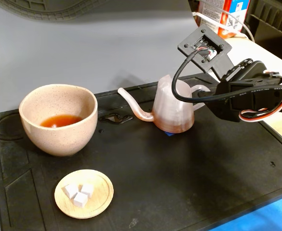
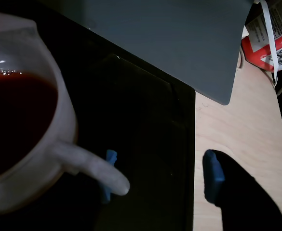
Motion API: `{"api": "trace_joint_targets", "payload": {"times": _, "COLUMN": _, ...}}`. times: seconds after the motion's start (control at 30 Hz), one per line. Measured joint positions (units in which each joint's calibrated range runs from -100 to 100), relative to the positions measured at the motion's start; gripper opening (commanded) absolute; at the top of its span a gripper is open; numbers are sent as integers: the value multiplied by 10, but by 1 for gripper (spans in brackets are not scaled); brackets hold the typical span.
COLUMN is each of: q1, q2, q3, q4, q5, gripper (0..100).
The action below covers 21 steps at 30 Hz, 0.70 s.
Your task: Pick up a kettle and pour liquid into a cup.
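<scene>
A small translucent pinkish-white plastic kettle with a conical body stands upright on a black rubbery mat right of centre in the fixed view, its long thin curved spout reaching toward the left of the frame. At centre left sits a large round speckled beige-pink ceramic cup, well apart from the kettle, with a shallow pool of reddish-brown translucent liquid at its bottom. Near the lower left, a small round wooden saucer carries three white cubes. The black arm enters from the right edge. In the wrist view the pincer stands part open, its blue-padded fingers apart, one just behind the kettle's loop handle, the other over the pale wooden tabletop; it holds nothing. Dark reddish liquid fills the kettle at the left of that view.
</scene>
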Motion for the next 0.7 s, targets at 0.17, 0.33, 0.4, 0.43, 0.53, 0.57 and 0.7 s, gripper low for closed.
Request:
{"api": "trace_joint_targets", "payload": {"times": 0.17, "q1": 0, "q2": 3, "q3": 0, "q4": 0, "q5": 0, "gripper": 23}}
{"api": "trace_joint_targets", "payload": {"times": 0.33, "q1": -11, "q2": 3, "q3": 15, "q4": -1, "q5": 0, "gripper": 23}}
{"api": "trace_joint_targets", "payload": {"times": 0.4, "q1": -16, "q2": 3, "q3": 16, "q4": -1, "q5": 0, "gripper": 23}}
{"api": "trace_joint_targets", "payload": {"times": 0.43, "q1": -17, "q2": 3, "q3": 16, "q4": -1, "q5": 0, "gripper": 23}}
{"api": "trace_joint_targets", "payload": {"times": 0.53, "q1": -17, "q2": 3, "q3": 17, "q4": -2, "q5": 0, "gripper": 23}}
{"api": "trace_joint_targets", "payload": {"times": 0.57, "q1": -17, "q2": 3, "q3": 18, "q4": -2, "q5": 0, "gripper": 23}}
{"api": "trace_joint_targets", "payload": {"times": 0.7, "q1": -17, "q2": 3, "q3": 22, "q4": -3, "q5": 0, "gripper": 23}}
